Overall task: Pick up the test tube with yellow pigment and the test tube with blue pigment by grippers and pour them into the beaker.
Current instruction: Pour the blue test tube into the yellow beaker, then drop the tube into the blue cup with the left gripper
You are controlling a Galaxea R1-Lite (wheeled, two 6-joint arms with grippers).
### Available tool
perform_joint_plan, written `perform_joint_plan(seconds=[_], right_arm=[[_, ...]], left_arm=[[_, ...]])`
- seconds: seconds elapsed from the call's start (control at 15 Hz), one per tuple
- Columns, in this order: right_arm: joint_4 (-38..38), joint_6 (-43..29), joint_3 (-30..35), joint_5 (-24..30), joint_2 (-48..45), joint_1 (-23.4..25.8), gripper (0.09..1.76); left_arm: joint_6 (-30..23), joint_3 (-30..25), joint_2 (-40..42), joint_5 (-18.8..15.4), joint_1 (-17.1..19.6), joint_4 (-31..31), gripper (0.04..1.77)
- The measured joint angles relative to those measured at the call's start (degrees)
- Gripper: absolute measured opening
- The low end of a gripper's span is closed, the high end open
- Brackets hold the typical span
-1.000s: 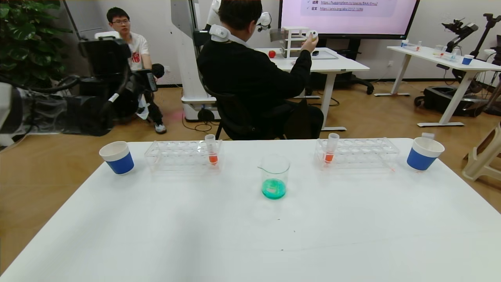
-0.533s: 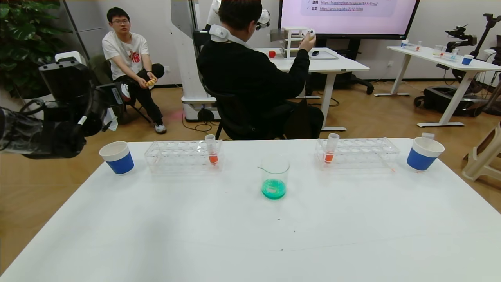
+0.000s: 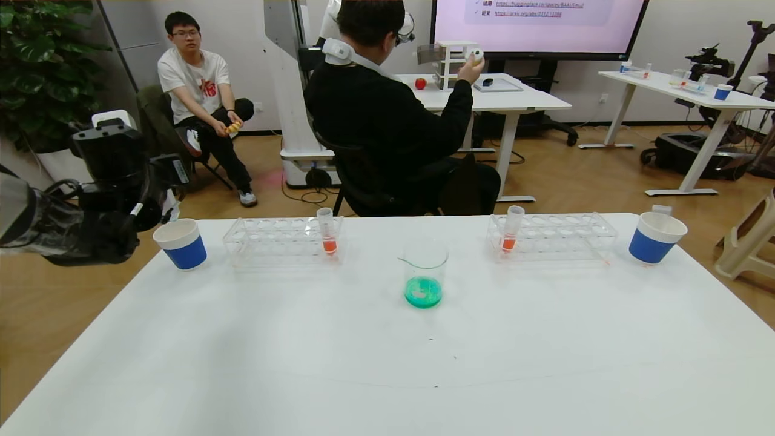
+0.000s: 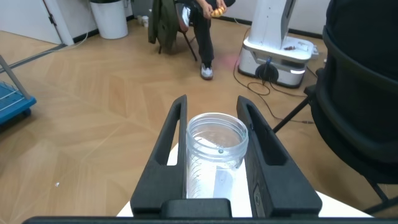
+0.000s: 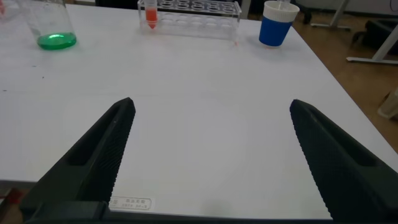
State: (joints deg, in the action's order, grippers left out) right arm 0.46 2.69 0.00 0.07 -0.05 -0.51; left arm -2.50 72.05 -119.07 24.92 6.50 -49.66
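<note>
Grips a clear tube (image 4: 214,152) in left end effector (image 4: 213,109) at middle left, beside paper cup (image 3: 180,242). Holds right end effector (image 5: 211,106) spread wide over worktop (image 3: 387,363). Risks missing or toppling cup on release. Shows beaker (image 3: 425,266) mid-frame with green mix.

The near half of the table (image 3: 387,375) is free. The beaker (image 3: 425,272) stands at centre; racks (image 3: 281,240) and cups (image 3: 181,243) block ten to two o'clock.

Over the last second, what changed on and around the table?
The left gripper, shut on an empty tube, swung outward past the table's left edge, then dropped toward the left cup. The beaker with green liquid, both racks with orange tubes and both cups stayed put. The right gripper hangs open above the table.
</note>
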Motion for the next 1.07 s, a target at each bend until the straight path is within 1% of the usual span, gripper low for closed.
perform_joint_plan(seconds=[0.13,0.33,0.47,1.07], right_arm=[[-0.05,0.0,0.0,0.0,0.0,0.02,1.74],[-0.02,0.0,0.0,0.0,0.0,0.0,1.74],[-0.02,0.0,0.0,0.0,0.0,0.0,1.74],[-0.02,0.0,0.0,0.0,0.0,0.0,1.74]], left_arm=[[0.24,0.24,-2.16,-0.11,1.22,-2.51,0.54],[0.18,0.02,-4.72,-0.28,2.73,-3.64,0.54],[0.16,0.17,-5.91,-1.33,3.32,-4.28,0.54],[1.57,2.05,-9.7,-1.5,2.12,-5.66,0.54]])
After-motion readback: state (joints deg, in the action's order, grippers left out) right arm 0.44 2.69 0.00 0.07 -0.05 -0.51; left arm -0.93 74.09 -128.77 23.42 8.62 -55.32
